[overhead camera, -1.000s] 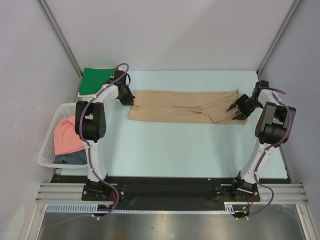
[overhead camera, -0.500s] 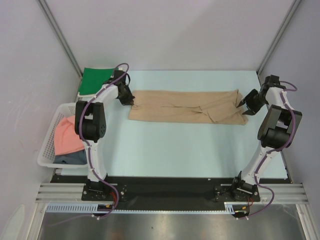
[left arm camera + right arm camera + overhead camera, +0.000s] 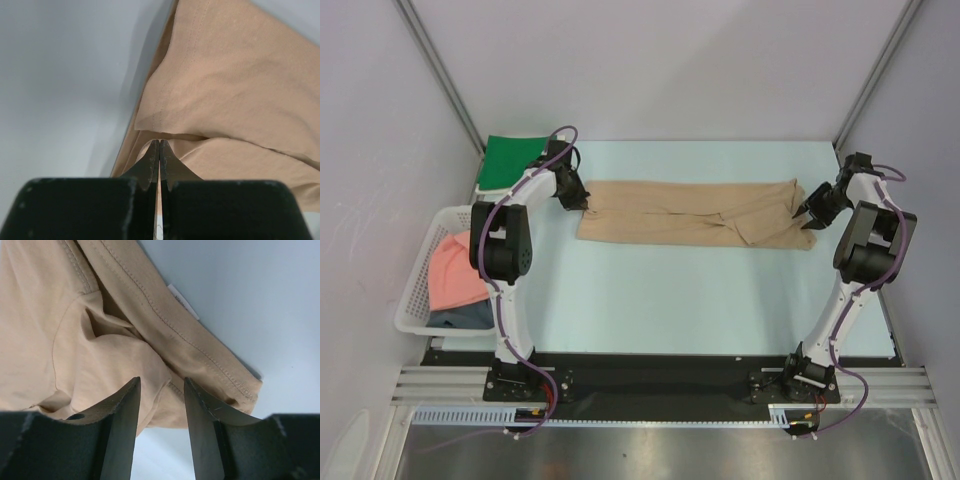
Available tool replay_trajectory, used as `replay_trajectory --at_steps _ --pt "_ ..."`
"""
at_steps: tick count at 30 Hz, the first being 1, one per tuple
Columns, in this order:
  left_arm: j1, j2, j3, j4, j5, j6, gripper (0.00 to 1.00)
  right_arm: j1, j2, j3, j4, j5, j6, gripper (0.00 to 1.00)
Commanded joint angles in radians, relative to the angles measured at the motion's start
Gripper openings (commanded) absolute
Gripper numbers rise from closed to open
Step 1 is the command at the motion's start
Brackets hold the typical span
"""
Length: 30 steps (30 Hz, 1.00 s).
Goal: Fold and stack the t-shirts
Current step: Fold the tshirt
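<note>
t-shirts number four: tan shirt [image 3: 690, 213], a long creased band across the desk [image 3: 670, 290]; green shirt [image 3: 510, 160] folded at the far left corner; pink shirt [image 3: 450, 272] and grey-blue shirt [image 3: 470, 318] bunched in one white basket [image 3: 415, 290]. two claws: left claw [image 3: 584, 204] pinches the tan edge, right claw [image 3: 807, 213] spread astride the other end.

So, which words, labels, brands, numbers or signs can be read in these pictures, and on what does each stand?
No text can be read anywhere. A small white tag sticks out from under the tan t-shirt in the right wrist view, but no print shows on it. The green t-shirt and the basket bear no visible marks.
</note>
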Motion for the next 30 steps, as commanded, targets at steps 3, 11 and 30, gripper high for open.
replay_trajectory --at_steps 3,11,30 --pt "0.007 0.0 0.032 0.023 0.018 0.009 0.0 -0.002 0.033 0.072 0.015 -0.018 -0.005 0.45" --pt "0.007 0.007 0.039 0.02 0.016 0.004 0.0 0.001 0.07 0.101 0.027 -0.06 0.021 0.28" --pt "0.012 -0.004 0.043 0.024 -0.016 -0.002 0.0 -0.005 0.033 0.236 0.152 -0.253 0.384 0.0"
